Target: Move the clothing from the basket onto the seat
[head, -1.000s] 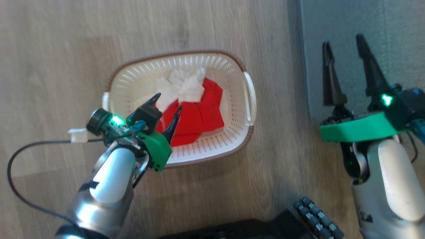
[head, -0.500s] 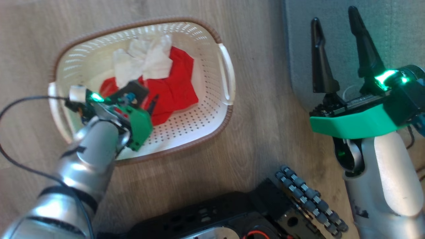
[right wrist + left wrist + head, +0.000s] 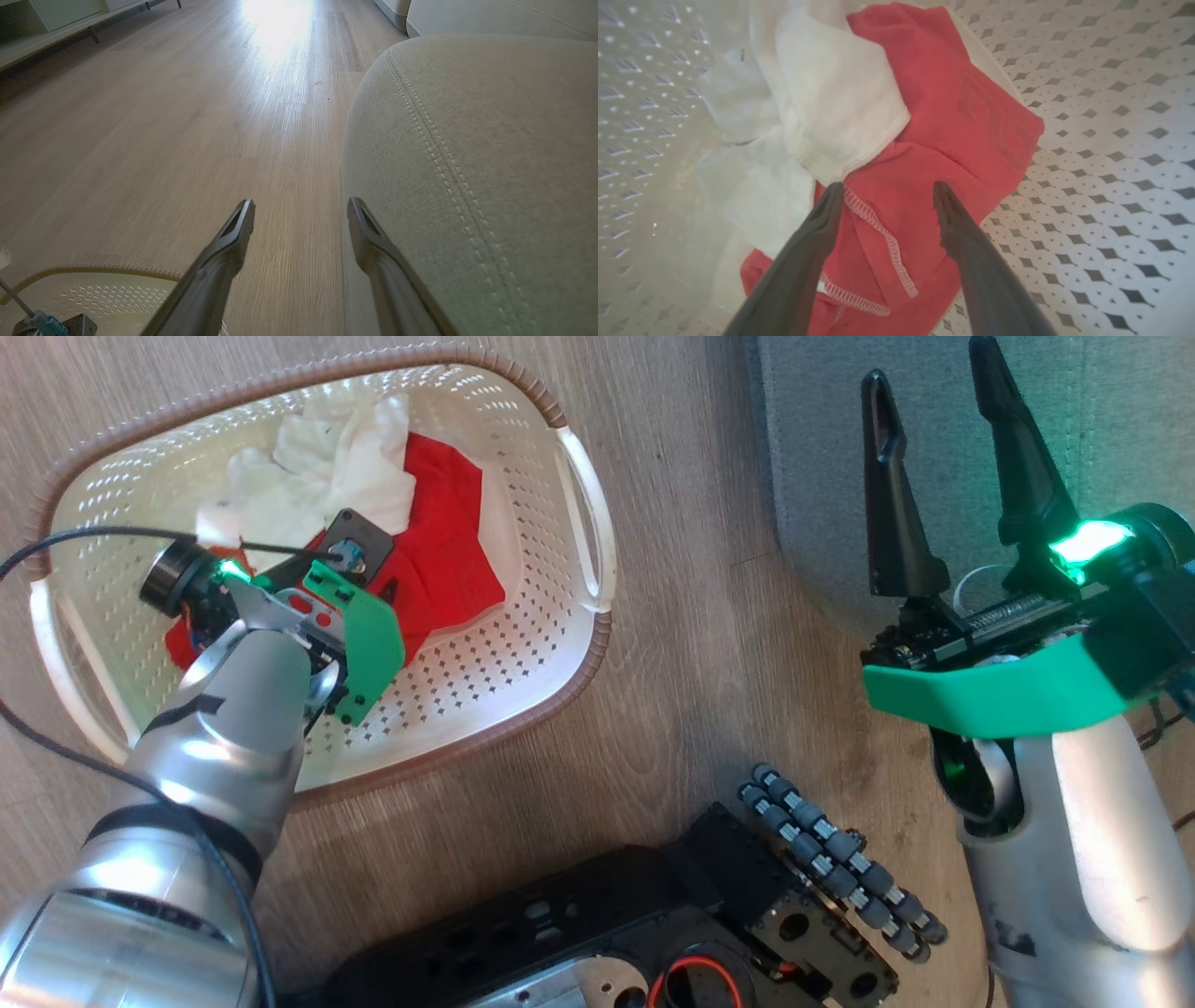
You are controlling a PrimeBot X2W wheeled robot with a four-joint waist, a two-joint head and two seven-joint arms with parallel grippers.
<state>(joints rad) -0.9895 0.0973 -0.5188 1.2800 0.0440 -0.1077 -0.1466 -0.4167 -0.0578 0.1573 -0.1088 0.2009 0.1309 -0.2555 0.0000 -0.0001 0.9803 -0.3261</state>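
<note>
The cream perforated basket (image 3: pixel 560 681) stands on the floor at the left of the head view. Inside lie a crumpled red garment (image 3: pixel 448 551) and a white cloth piece (image 3: pixel 327 457) partly on top of it. My left gripper (image 3: pixel 373 581) reaches down into the basket, its wrist hiding most of the fingers. In the left wrist view this gripper (image 3: pixel 887 186) is open, its tips on or just over the red garment (image 3: pixel 971 116), beside the white cloth (image 3: pixel 831 93). My right gripper (image 3: pixel 926 364) is open and empty over the edge of the grey seat (image 3: pixel 1102 420). The right wrist view shows that gripper (image 3: pixel 301 203) beside the seat (image 3: pixel 490 163).
Wooden floor (image 3: pixel 700 616) separates the basket from the seat. My black base (image 3: pixel 653 915) with its roller wheel (image 3: pixel 840 859) lies at the bottom. A black cable (image 3: pixel 56 537) crosses the basket's left rim. A low cabinet (image 3: pixel 56 14) stands far off.
The head camera has tilted, shifting the whole picture. My left gripper has gone from above the basket's near side down into it, onto the red garment. The right gripper stays open.
</note>
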